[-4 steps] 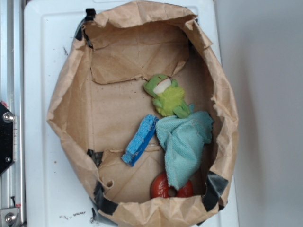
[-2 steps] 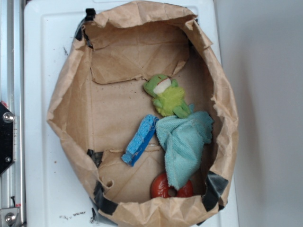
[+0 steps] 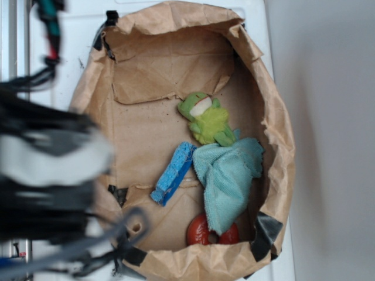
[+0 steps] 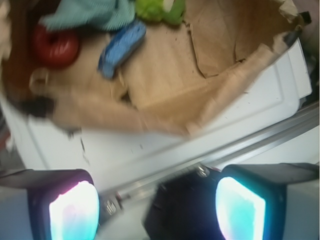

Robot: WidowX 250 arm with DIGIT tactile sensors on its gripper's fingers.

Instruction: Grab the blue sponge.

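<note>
Gripper (image 4: 156, 210) just swung in at left, jaws wide apart, nothing held.
Wasn't in view a moment ago; approach only starting. Blue sponge (image 3: 174, 173) lies untouched in paper bag (image 3: 280, 146), just left of teal cloth (image 3: 227, 175), well apart from gripper.

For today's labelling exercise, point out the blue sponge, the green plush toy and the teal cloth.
blue sponge (image 3: 174, 172): exterior view, middle of its top face.
green plush toy (image 3: 206, 120): exterior view, fuzzy body.
teal cloth (image 3: 227, 178): exterior view, centre of the fabric.
</note>
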